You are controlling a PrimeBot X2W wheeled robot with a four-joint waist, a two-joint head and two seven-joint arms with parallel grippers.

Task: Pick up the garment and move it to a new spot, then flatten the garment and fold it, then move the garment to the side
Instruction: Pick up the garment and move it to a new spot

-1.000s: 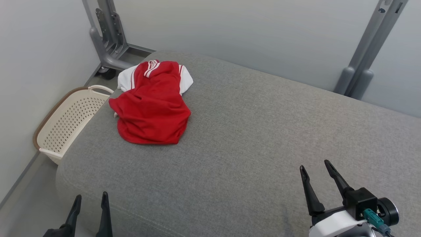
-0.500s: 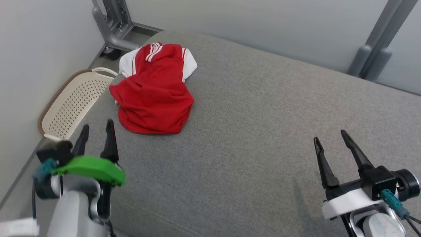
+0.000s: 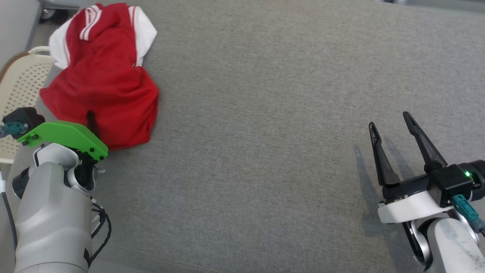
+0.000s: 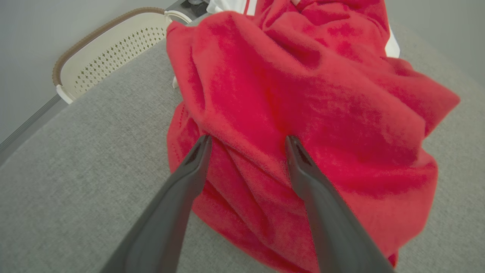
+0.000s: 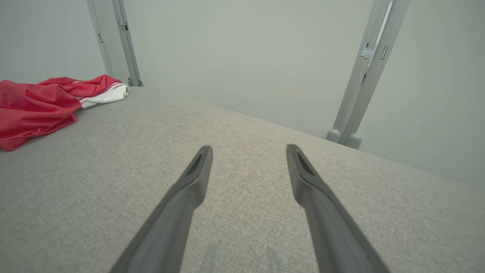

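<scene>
Grey woven fabric covers the surface [image 3: 265,113], and the crumpled red garment [image 3: 102,83] with white sleeves lies toward its 10 o'clock corner in the head view. At the garment's near edge, around 7 o'clock, the left gripper [image 4: 246,141] has its fingers spread wide, tips at the cloth with a raised fold between them, nothing clamped. Beyond the surface's edge at 9 o'clock sits a cream perforated basket [image 3: 19,79]. Well apart at 4 o'clock, the right gripper [image 3: 389,120] hovers equally wide, holding nothing.
</scene>
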